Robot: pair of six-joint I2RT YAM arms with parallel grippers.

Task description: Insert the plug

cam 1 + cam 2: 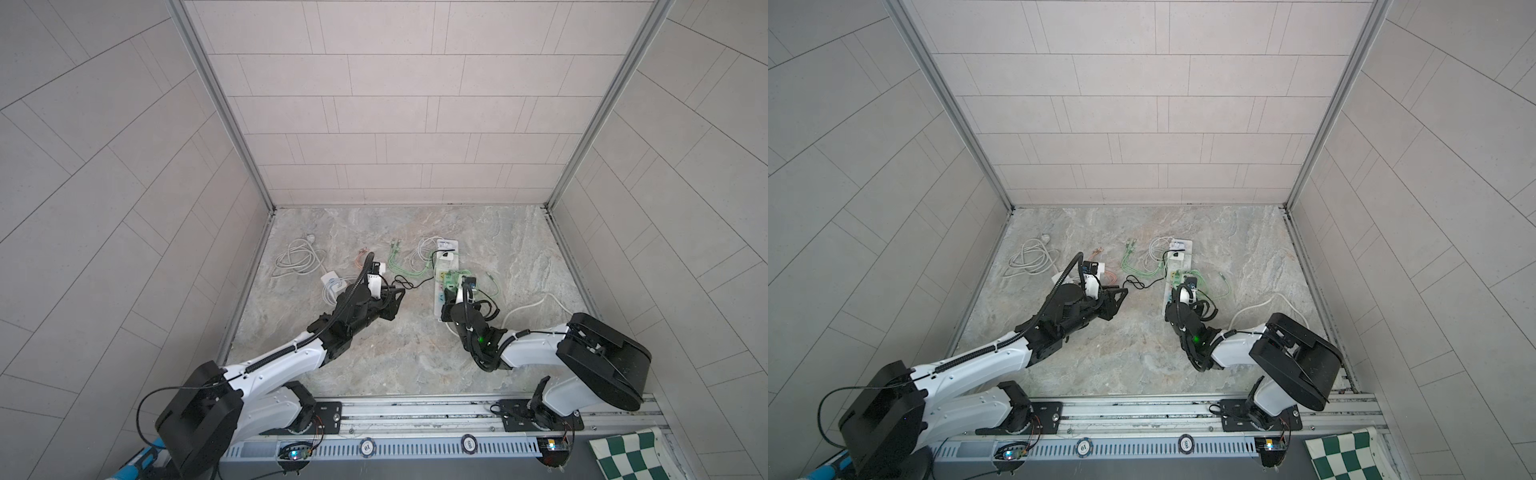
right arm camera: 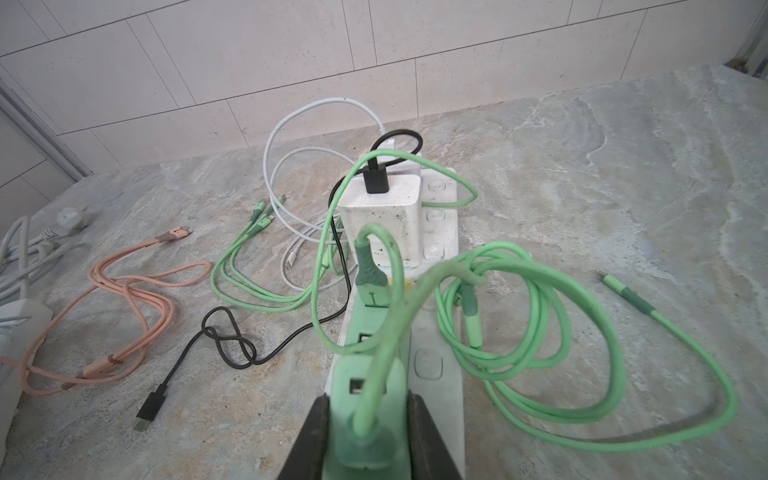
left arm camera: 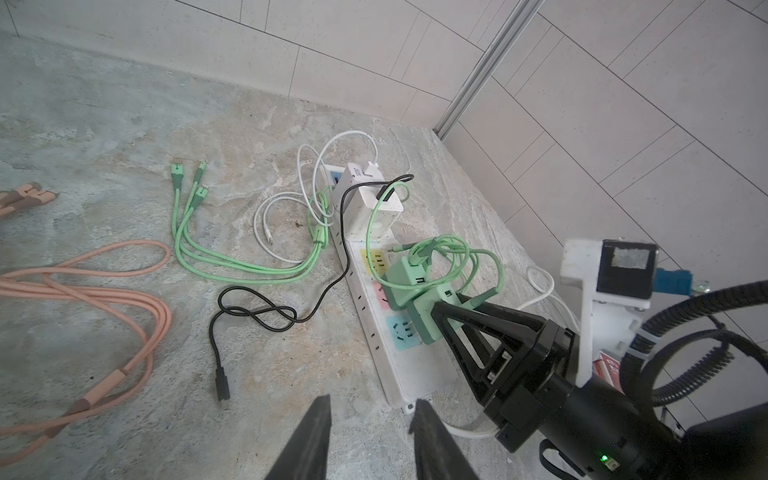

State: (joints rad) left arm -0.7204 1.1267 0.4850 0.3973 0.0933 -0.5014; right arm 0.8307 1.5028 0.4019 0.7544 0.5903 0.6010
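Insertion step in hand. Right gripper (image 2: 368,401) clamped on mint-green square plastic charger plug (image 3: 424,322), which sat tilted at blue socket (image 3: 397,332) of long white plastic power strip (image 3: 401,374); seating unclear. Left gripper (image 3: 371,402) hung empty, jaws apart, near strip end. Next move probably called for: level plug, press straight down.

plug: green plug (image 3: 422,322), a mint cube adapter with USB ports on its face and a green cable coming out of it.
plug state: clamped on both sides between the fingers of the right gripper (image 2: 368,401).
plug pose: roughly upright at the blue socket (image 3: 398,336); can't tell if it's seated.
strip: power strip (image 3: 399,378), long and white, flat on the marble surface, with sockets on yellow, pink and blue patches.
strip location: right of centre in a top view (image 1: 438,309), long axis pointing at the back wall.
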